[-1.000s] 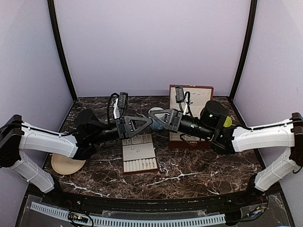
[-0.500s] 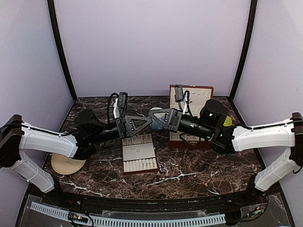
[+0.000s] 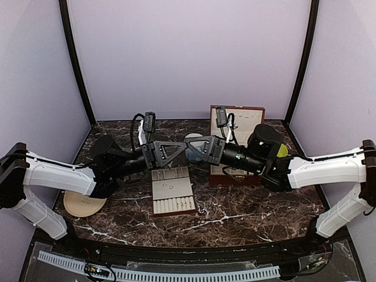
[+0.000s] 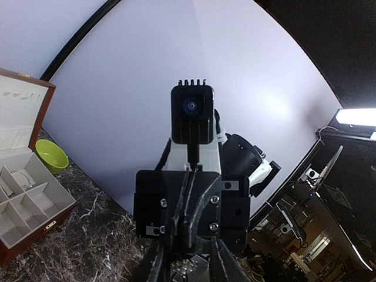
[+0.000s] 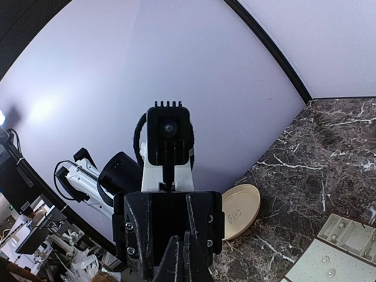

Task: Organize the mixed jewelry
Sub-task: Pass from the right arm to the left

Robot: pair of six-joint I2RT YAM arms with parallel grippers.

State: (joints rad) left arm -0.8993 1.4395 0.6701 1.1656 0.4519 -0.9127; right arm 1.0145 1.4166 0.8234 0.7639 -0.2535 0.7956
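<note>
Facing tip-to-tip, right hand (image 5: pixel 180 261) pinched closed, left hand (image 4: pixel 187 265) seemingly parted

Pale lilac walls (image 3: pixel 188 53) are enclosing the dark marbled surface (image 3: pixel 247 208); black posts (image 3: pixel 75 64) are running up both rear corners; a light strip (image 4: pixel 359 116) is glowing at far right.

**Nose to nose at the middle**

The left arm (image 3: pixel 59 174) and right arm (image 3: pixel 329 169) both reach inward, high and nearly level above the desk (image 3: pixel 247 214). The left end effector (image 3: pixel 186 149) and right end effector (image 3: pixel 192 148) point straight at each other with tips meeting (each wrist view is filled by the other's front). The tips overlap, so how far either pair of fingers is spread is unclear.
</note>
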